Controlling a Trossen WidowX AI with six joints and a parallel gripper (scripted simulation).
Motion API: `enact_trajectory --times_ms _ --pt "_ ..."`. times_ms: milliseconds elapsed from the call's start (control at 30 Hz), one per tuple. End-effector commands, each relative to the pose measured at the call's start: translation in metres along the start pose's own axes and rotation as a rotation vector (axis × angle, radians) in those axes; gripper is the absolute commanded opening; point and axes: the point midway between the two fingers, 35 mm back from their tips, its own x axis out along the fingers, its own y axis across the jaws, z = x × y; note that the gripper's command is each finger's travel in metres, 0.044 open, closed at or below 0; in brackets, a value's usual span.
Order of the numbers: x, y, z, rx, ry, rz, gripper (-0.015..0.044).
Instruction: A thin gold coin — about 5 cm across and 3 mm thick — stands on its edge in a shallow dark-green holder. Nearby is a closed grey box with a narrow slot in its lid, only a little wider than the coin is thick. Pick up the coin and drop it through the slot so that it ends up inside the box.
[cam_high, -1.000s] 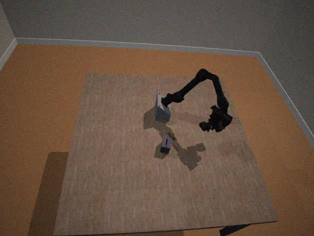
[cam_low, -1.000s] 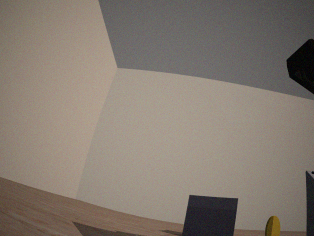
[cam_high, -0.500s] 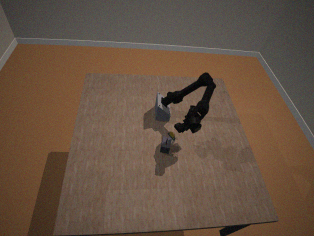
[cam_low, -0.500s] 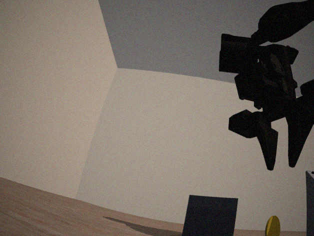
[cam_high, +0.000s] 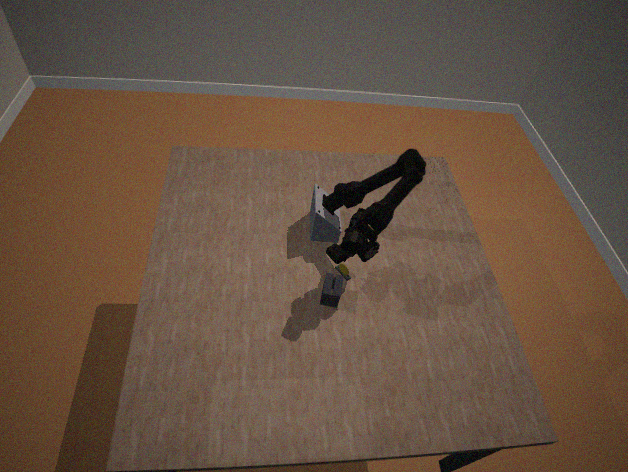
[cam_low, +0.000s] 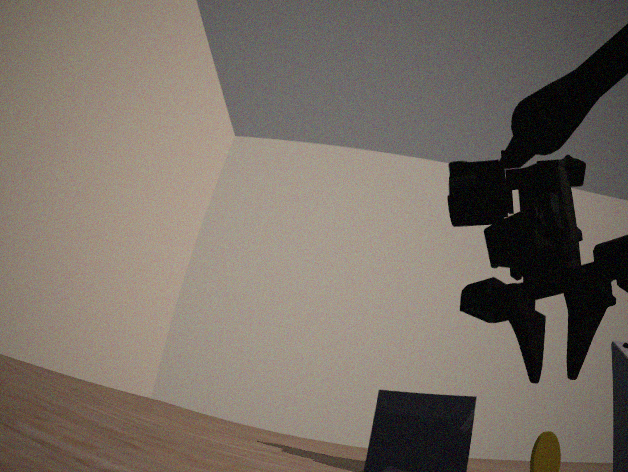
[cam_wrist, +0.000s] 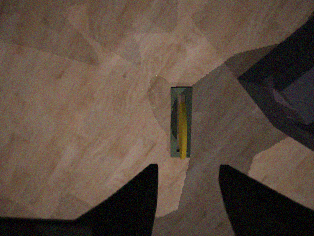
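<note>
The gold coin (cam_high: 343, 269) (cam_low: 546, 451) (cam_wrist: 183, 125) stands on edge in the small dark-green holder (cam_wrist: 174, 94). In the wrist view it lies lengthwise between the two fingers' lines, ahead of the tips. The closed grey box (cam_high: 329, 299) (cam_low: 418, 436) (cam_wrist: 302, 95) stands close beside the holder; its dark slot shows on the lid in the top view. My gripper (cam_low: 553, 379) (cam_wrist: 188, 172) is partly open and empty, pointing down, with its fingertips well above the coin. In the top view the fingertips are hidden or too dark to tell.
The arm's pale blue-grey base block (cam_high: 324, 229) (cam_low: 619, 411) stands on the wooden table (cam_high: 228, 355), behind the coin and box in the top view. The arm's shadow falls across the table around the box.
</note>
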Motion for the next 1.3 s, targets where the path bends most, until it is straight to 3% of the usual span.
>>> enact_trajectory --times_ms 0,1267 --pt "0.011 0.0 -0.001 0.004 -0.005 0.007 0.0161" --pt "0.075 -0.001 0.001 0.004 -0.006 0.009 0.0161"
